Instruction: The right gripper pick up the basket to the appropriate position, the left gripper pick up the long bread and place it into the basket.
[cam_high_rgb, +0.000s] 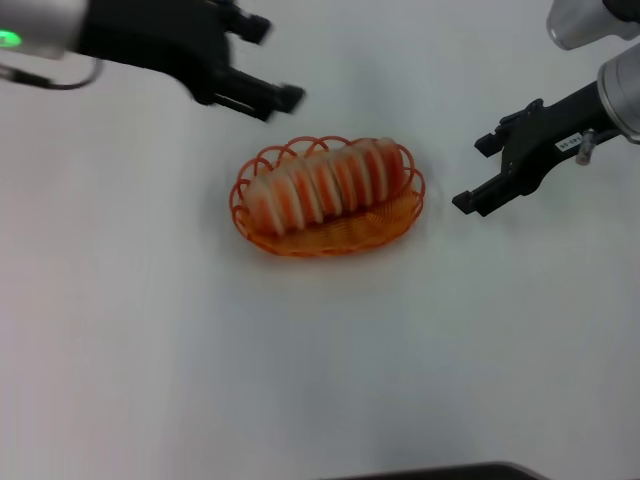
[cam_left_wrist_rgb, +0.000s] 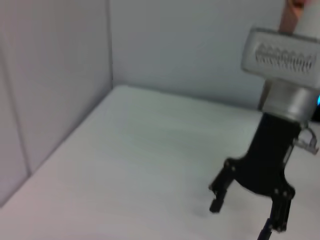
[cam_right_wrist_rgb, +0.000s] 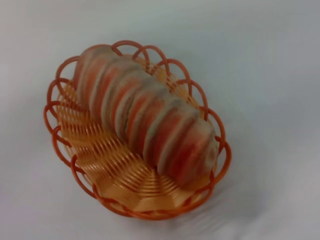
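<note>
The orange wire basket sits on the white table in the middle of the head view. The long bread, striped orange-red and cream, lies lengthwise inside it against the far side. My left gripper is open and empty, behind and to the left of the basket, clear of it. My right gripper, with the white label, is open and empty, just right of the basket and apart from it. The right wrist view shows the basket with the bread in it. The left wrist view shows the right gripper farther off.
The white table spreads around the basket on all sides. A dark edge shows at the bottom of the head view. In the left wrist view, pale walls stand along the table's edges.
</note>
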